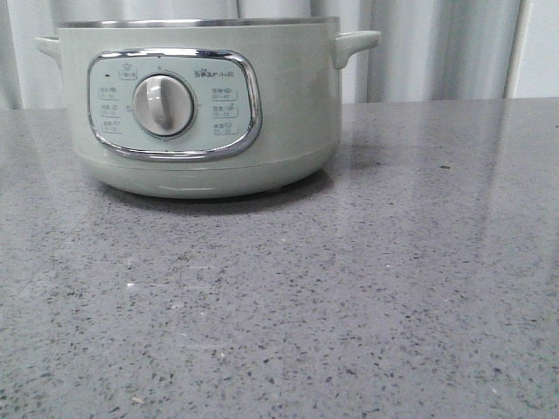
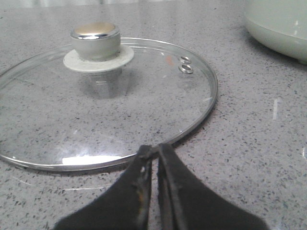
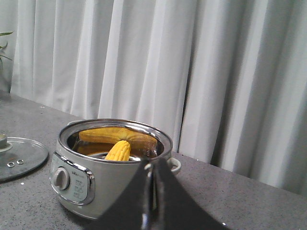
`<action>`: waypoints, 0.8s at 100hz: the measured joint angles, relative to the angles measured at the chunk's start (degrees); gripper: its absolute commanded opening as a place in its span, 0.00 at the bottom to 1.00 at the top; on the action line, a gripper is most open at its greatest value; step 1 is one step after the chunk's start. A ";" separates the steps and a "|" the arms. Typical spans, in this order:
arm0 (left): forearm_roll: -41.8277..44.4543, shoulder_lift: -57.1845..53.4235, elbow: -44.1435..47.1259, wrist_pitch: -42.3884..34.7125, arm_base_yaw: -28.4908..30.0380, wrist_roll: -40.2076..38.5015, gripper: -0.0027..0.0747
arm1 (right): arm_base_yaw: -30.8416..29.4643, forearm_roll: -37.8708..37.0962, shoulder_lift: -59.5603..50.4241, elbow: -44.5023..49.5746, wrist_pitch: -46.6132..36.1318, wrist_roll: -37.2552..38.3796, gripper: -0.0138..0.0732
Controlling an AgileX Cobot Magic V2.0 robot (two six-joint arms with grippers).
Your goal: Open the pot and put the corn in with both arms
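The pale-green pot (image 1: 205, 113) stands open at the back left of the grey table, its dial facing me. In the right wrist view the pot (image 3: 110, 179) has the yellow corn (image 3: 118, 150) lying inside it, reflected in the steel wall. The glass lid (image 2: 96, 100) lies flat on the table to the left of the pot; it also shows in the right wrist view (image 3: 17, 158). My left gripper (image 2: 154, 151) is shut and empty, its tips just at the lid's near rim. My right gripper (image 3: 152, 165) is shut and empty, raised beside the pot. Neither gripper shows in the front view.
Pale curtains (image 3: 192, 72) hang behind the table. The speckled grey tabletop (image 1: 349, 297) stretches in front of and to the right of the pot. A plant leaf (image 3: 5, 36) shows at the far left.
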 measured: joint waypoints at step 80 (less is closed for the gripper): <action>0.00 0.00 0.00 0.00 0.00 0.00 0.01 | -31.08 2.98 -10.24 32.39 -2.31 0.00 0.08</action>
